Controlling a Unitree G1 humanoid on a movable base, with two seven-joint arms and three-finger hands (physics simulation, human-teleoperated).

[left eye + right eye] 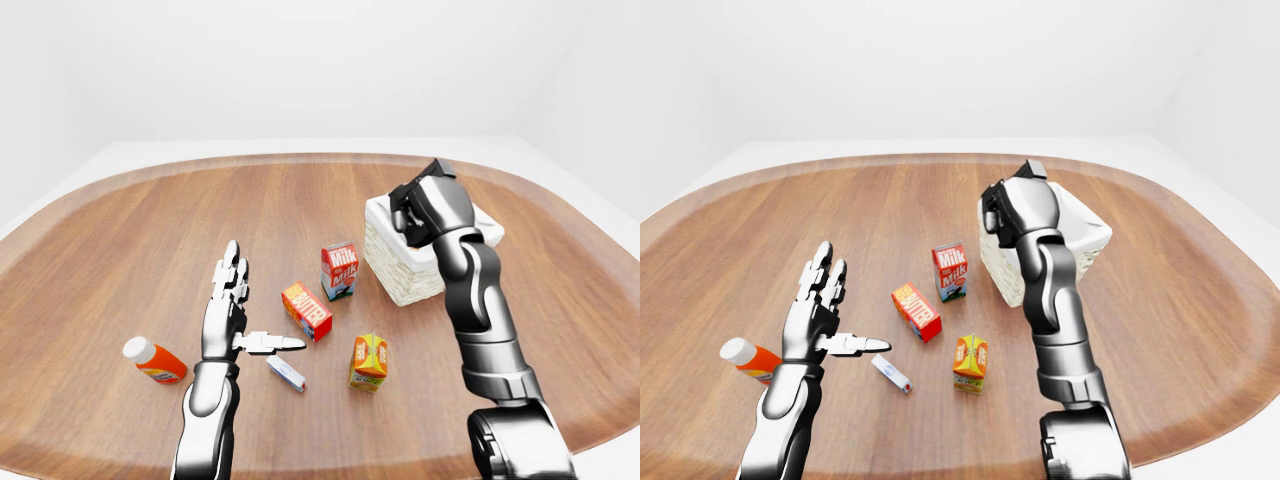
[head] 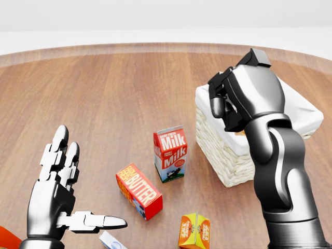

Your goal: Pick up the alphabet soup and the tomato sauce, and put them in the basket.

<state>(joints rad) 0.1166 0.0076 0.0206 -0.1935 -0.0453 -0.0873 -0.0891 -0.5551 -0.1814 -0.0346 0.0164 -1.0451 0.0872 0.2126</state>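
Over the white cloth-lined woven basket (image 2: 220,150), at two o'clock in the head view: right hand (image 2: 231,104) curled, contents unconfirmable. Left hand (image 2: 57,192) splayed, empty. One can partly visible in the basket; delivery judged unfinished.

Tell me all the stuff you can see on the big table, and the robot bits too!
Table: one, brown wood, fills every view.
Basket: one, white woven with white lining, right of the milk carton in the head view.
Milk carton: one, red and white, upright, middle.
Butter box: one, red-orange, below-left of the milk carton.
Small carton: one, orange and yellow, below the basket in the left-eye view.
Bottle: one, orange with white cap, lying at left.
Small flat packet: one, white and blue, beside the left thumb.
Left robot hand: silver, fingers spread, empty.
Right robot hand: dark, over the basket; what it holds is hidden.
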